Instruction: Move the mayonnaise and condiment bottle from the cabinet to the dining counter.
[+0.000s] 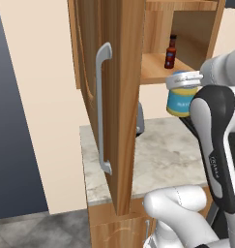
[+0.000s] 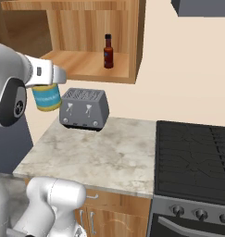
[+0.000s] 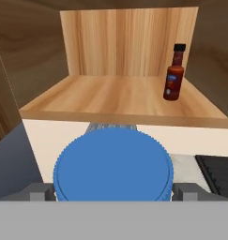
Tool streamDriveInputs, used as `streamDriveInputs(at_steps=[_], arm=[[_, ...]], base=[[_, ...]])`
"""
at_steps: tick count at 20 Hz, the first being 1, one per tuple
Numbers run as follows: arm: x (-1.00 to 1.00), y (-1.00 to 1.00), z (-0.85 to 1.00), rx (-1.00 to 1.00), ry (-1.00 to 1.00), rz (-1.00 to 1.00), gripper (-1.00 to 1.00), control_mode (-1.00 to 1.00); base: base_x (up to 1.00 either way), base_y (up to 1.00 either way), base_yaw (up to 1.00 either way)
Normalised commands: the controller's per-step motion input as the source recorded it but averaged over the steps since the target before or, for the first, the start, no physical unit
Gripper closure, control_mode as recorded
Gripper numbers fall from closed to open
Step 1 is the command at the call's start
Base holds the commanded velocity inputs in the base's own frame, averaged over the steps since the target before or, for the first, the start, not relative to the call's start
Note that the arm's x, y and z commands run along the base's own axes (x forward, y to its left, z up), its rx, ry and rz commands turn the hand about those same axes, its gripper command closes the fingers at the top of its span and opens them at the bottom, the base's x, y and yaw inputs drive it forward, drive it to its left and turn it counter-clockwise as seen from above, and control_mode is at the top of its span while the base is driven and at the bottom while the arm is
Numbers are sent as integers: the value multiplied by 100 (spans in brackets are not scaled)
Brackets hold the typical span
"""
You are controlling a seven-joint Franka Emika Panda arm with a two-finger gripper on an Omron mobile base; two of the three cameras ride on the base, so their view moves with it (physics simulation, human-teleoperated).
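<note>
The mayonnaise (image 1: 179, 104) (image 2: 47, 99), a blue-lidded jar with a blue and yellow label, hangs in the air just in front of the open cabinet (image 1: 114, 97) (image 2: 86, 65). My gripper (image 1: 184, 81) (image 2: 43, 88) (image 3: 113, 191) is shut on it, its fingers (image 3: 40, 191) pressed against both sides of the blue lid (image 3: 113, 166). The condiment bottle (image 1: 170, 52) (image 2: 108, 52) (image 3: 174, 73), dark reddish-brown with a black cap, stands upright on the right part of the cabinet shelf (image 3: 110, 96). The dining counter is out of view.
The cabinet door (image 1: 107, 111) with its grey bar handle (image 1: 102, 109) stands swung open at the arm's left. Below the jar a grey toaster (image 2: 84, 109) sits on a small marble counter (image 2: 109, 157). A black stove (image 2: 197, 157) adjoins it on the right.
</note>
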Motion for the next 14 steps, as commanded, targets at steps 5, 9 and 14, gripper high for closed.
streamDriveInputs(at_steps=[5, 9, 14], arm=[[0, 0, 0, 0, 0, 0, 100, -100], [0, 0, 0, 0, 0, 0, 100, -100], [0, 0, 0, 0, 0, 0, 100, 100]], base=[[0, 0, 0], [0, 0, 0], [0, 0, 0]])
